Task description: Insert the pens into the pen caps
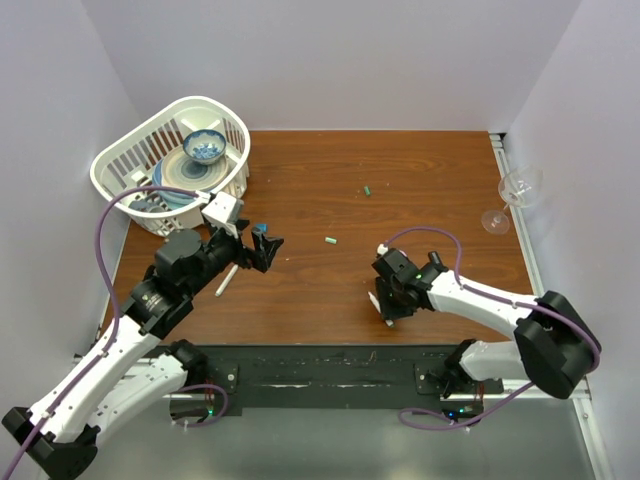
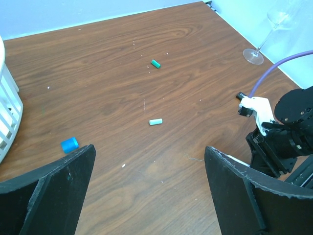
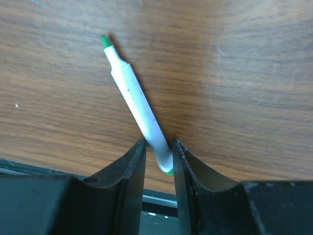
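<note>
**Right pincer closes on the pen's back end; caps wait mid-table**

On my right wrist view, the right pincer (image 3: 159, 147) stands nearly closed, its two fingers closing in on either side of the rear end of the green-tipped pen (image 3: 136, 100). The pen slants toward the upper left of that frame, tip free. I judge the hold will be at the tail so the writing end stays clear to go into a cap.

The left pincer (image 2: 149, 152) is spread wide and holds nothing. It hangs high over the wood, probably ready to fetch a cap. In its view the blue cap (image 2: 69, 144) lies at the left, just beside one finger. The middle green cap (image 2: 155, 122) sits at centre and the upper green cap (image 2: 156, 63) above it, well apart. A second pen (image 1: 227, 280) lies by the left arm in the top view.

The table (image 1: 420, 160) is dark brown wood grain with pale specks, walled in plain lilac-white. A white basket (image 1: 120, 165) of dishes fills the upper left, and a wine glass (image 1: 520, 188) stands at the right edge.
</note>
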You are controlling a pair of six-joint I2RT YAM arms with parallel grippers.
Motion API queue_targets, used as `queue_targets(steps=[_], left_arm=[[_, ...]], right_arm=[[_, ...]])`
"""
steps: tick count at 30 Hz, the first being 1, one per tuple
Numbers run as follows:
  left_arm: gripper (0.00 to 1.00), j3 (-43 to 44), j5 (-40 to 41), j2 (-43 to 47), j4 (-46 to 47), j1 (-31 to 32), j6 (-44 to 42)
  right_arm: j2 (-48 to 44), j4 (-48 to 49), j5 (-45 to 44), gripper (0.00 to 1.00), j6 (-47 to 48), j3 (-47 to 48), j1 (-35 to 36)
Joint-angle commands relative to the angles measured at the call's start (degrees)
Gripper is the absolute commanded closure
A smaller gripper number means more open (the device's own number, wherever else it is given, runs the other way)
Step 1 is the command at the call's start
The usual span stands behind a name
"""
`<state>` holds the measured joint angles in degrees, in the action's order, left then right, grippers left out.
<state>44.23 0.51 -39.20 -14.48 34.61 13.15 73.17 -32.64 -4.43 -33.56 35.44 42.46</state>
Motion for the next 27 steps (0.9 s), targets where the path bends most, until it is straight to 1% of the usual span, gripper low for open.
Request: queue_targets(steps=[1,2,4,5,6,9,11,15,17,21,22,27], left_arm=[[0.02,0.1,1.1,-0.4,2.4,-0.2,2.1],[0.03,0.3,1.2,-0.5,2.2,-0.2,3.3],[0.03,0.3,0.5,-0.7,2.3,-0.2,4.7],[0.05,0.0,0.3,-0.7,2.2,-0.2,7.0],[0.05,-0.2,0.3,-0.8,1.9,-0.2,8.5],[0.06,-2.6,-1.5,-0.5,2.0,-0.2,14.3],[0.08,-4.8,-2.2,-0.6,2.7,-0.2,18.8],[0.11,-8.9,-6.1,-2.0,7.2,-0.2,23.9],[0.13,-10.6,-8.3,-4.3,10.0,-0.2,26.0],[0.16,-11.8,-11.5,-10.0,13.7,-0.2,27.7],[0.16,-12.4,-12.8,-10.9,16.4,-0.2,28.4],[0.18,-13.4,-16.9,-17.4,24.6,-0.1,30.4]], right_arm=[[0.2,3.0,1.1,0.69,-3.0,-1.5,0.9],[0.3,2.9,0.5,0.70,-3.2,-1.7,0.8],[0.2,3.0,0.5,0.74,-3.4,-1.9,1.0],[0.0,2.9,-0.1,0.76,-3.5,-1.9,1.1],[-0.6,2.7,-0.6,0.81,-3.6,-1.7,1.1],[-1.9,3.0,-1.1,0.87,-3.8,-1.9,1.3],[-3.0,5.1,-0.3,0.91,-4.0,-2.5,1.2],[-6.5,10.9,2.7,0.97,-5.4,-4.2,1.2],[-7.9,13.7,3.7,1.00,-6.2,-4.5,1.2],[-9.3,17.5,4.2,1.00,-6.3,-4.4,1.4],[-9.6,18.4,6.3,1.00,-6.5,-4.4,1.3],[-10.0,24.2,9.9,1.00,-7.5,-3.4,2.4]])
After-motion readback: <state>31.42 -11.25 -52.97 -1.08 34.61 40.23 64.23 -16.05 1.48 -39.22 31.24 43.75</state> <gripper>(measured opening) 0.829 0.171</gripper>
